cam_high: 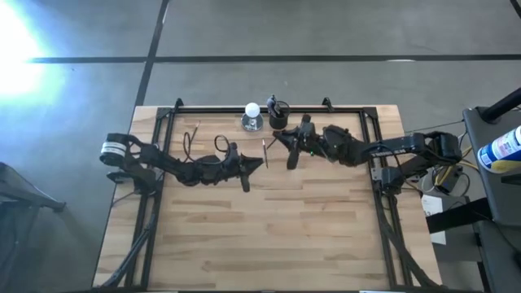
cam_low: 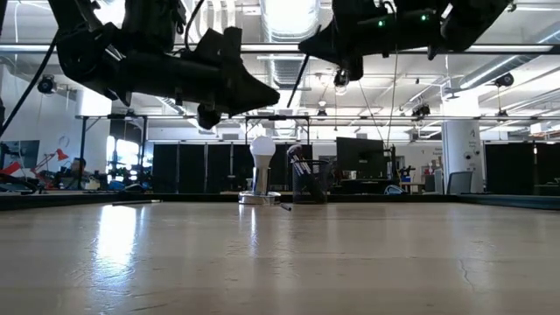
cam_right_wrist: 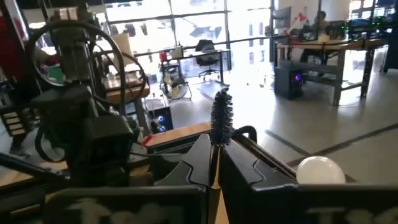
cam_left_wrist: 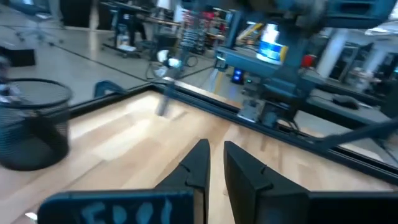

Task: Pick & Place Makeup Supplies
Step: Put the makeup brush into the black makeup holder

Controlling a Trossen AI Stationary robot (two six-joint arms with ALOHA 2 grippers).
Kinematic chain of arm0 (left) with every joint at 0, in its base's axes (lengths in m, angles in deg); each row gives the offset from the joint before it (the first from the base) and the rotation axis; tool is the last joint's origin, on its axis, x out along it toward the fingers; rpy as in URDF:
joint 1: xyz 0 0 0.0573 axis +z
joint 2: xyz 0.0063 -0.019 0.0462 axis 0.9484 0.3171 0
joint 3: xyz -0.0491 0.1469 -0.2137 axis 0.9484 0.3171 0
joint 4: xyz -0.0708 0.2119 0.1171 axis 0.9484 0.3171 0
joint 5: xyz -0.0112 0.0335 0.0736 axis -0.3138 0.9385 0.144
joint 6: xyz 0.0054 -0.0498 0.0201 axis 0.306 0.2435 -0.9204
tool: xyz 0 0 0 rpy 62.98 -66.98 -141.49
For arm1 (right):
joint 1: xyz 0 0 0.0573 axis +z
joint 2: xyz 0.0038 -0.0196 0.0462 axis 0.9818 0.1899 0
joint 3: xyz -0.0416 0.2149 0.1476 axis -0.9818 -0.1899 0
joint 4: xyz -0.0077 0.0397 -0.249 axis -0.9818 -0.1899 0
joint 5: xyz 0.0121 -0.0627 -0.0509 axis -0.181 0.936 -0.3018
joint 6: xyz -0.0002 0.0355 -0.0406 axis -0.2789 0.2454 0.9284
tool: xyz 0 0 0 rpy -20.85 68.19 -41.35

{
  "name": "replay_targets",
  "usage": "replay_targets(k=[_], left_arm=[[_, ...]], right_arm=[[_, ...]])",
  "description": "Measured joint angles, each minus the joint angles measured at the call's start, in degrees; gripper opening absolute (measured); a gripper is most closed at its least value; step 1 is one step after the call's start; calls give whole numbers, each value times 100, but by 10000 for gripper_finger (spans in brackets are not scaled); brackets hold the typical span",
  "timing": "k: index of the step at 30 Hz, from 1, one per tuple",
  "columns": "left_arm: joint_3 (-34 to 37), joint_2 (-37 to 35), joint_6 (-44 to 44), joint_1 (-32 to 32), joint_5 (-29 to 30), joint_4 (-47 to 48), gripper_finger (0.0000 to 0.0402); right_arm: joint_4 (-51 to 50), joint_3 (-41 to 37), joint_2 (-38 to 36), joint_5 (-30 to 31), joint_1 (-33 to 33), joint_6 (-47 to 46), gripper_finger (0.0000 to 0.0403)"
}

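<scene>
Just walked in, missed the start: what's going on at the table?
The right end effector is shut on a mascara-style wand, held up off the table near the black mesh cup of brushes. The left end effector hangs above mid-table, fingers slightly apart, holding nothing. Two brushes lie loose on the wood.

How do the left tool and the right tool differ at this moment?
The right tool is shut on a mascara wand, bristle end sticking up; the left tool holds nothing, its fingers slightly apart. The right tool is beside the black cup and white ball; the left tool is farther from them. Both hang above the table.
</scene>
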Motion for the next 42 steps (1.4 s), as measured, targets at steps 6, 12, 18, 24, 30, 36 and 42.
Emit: replay_targets(k=[6,12,18,24,30,36,42], left_arm=[[-4,0,36,54,112,-2,39],[-4,2,-156,56,148,80,39],[-4,2,-131,56,158,72,39],[-4,2,-126,59,180,96,39],[-4,2,-124,59,179,101,39],[-4,2,-124,60,179,98,39],[-4,2,-124,61,178,101,39]], right_arm=[[-46,-2,11,-170,0,-57,12],[-407,18,17,-192,-635,5,12],[-1041,320,123,-251,-1475,493,12],[-1047,568,320,-485,-2163,780,12],[-1054,922,972,-683,-2657,964,12],[-1274,1561,1737,-993,-2879,1009,12],[-1816,1991,2257,-1012,-2887,1179,12]])
